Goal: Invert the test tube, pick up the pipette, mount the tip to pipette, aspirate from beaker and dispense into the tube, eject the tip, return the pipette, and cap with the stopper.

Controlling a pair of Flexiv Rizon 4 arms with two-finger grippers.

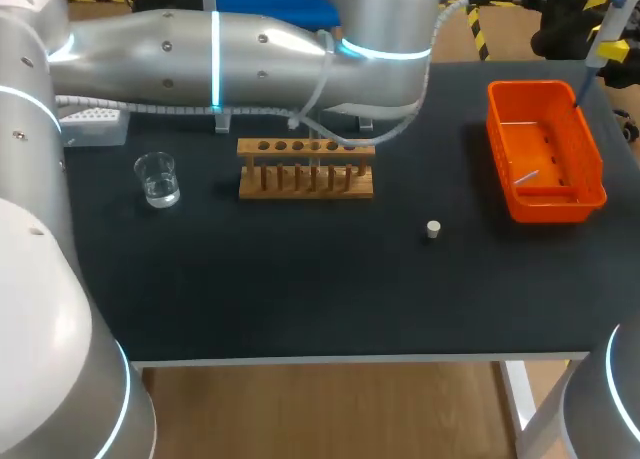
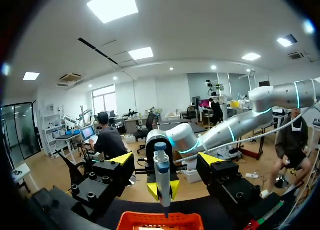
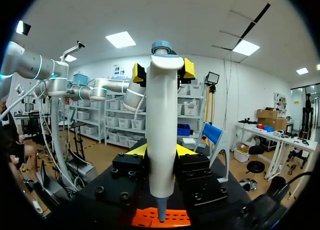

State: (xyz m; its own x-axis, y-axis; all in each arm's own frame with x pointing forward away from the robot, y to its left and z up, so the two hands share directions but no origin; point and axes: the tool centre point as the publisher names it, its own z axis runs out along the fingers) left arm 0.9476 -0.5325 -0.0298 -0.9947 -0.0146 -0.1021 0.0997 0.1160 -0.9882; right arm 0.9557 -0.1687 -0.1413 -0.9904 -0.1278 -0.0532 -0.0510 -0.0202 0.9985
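With the right hand [image 3: 161, 151] clamped on the pipette [image 3: 162, 115] over the far-right orange bin [image 1: 592, 174] and the left hand [image 2: 166, 160] apart, hold it upright and centred so anything ejected drops inside.

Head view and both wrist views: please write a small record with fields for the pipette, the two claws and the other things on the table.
right claw: shut on pipette
pipette: nose down, over orange bin
left claw: open, empty, facing pipette
beaker: holds clear liquid, beside wooden rack
stopper: on table, apart from wooden rack
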